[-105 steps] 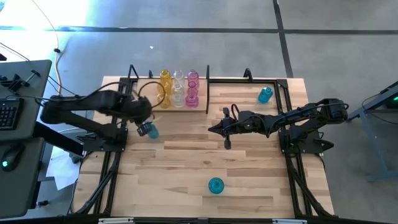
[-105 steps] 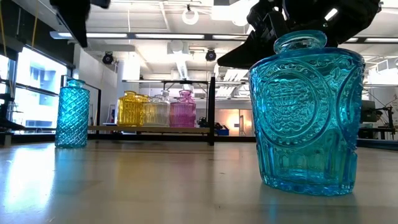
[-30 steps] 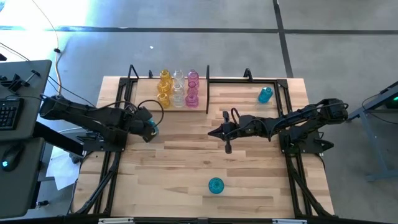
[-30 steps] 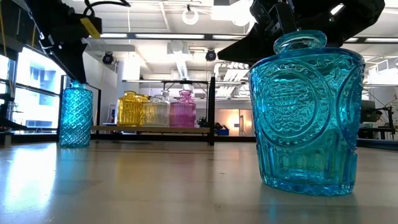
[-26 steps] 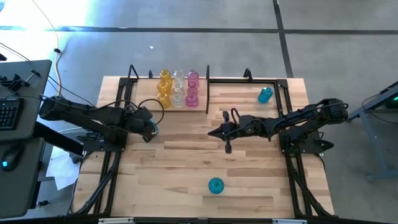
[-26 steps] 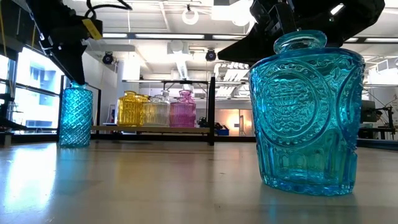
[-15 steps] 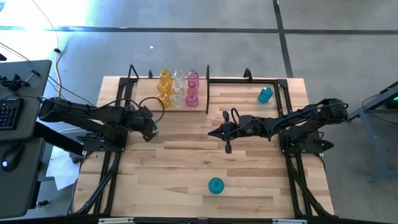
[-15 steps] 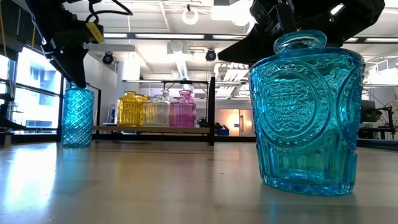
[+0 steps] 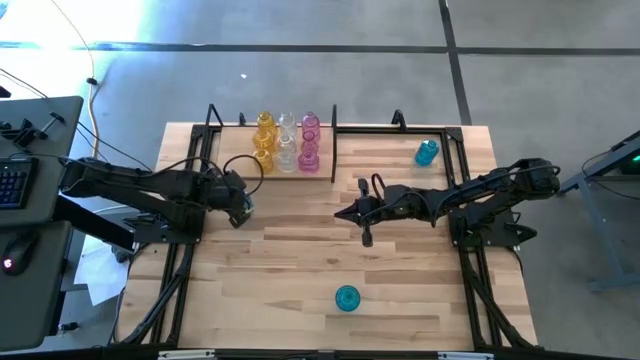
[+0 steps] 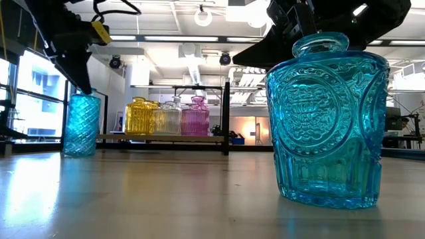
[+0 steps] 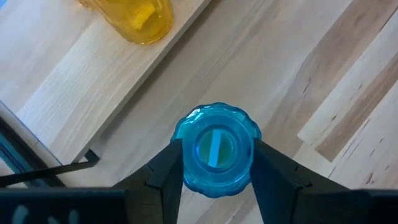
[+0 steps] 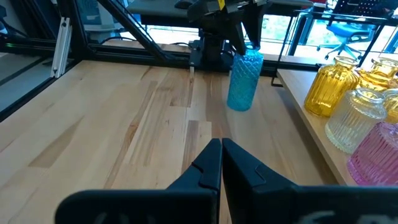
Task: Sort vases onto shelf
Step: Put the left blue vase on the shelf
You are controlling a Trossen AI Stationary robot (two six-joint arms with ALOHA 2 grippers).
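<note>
- The left gripper [image 11: 214, 163] sits low over the table [image 9: 400, 270], just in front of the shelf [image 9: 285, 170], with its two fingers [image 11: 166, 171] pressed against either side of a teal-blue vase's [image 11: 215, 150] neck.
- That lattice-patterned teal-blue vase stands upright on the bare wood, near the shelf's front edge; from table height its base rests flat on the surface, so the claw is clamped on it but the vase is not off the table.
- The shelf holds nine vases in three short rows: amber-yellow vases [image 9: 264, 133] on the left, clear vases [image 9: 286, 143] in the middle, pink vases [image 9: 310, 140] on the right.
- The right gripper [image 12: 221, 163] hangs over the middle of the table with its fingers pressed together, holding nothing.
- A second teal vase [image 9: 427, 152] stands at the far right corner of the table, well apart from the shelf.
- A third teal vase [image 9: 347, 298], embossed with round medallions, stands near the front edge of the table, close to the low camera.
</note>
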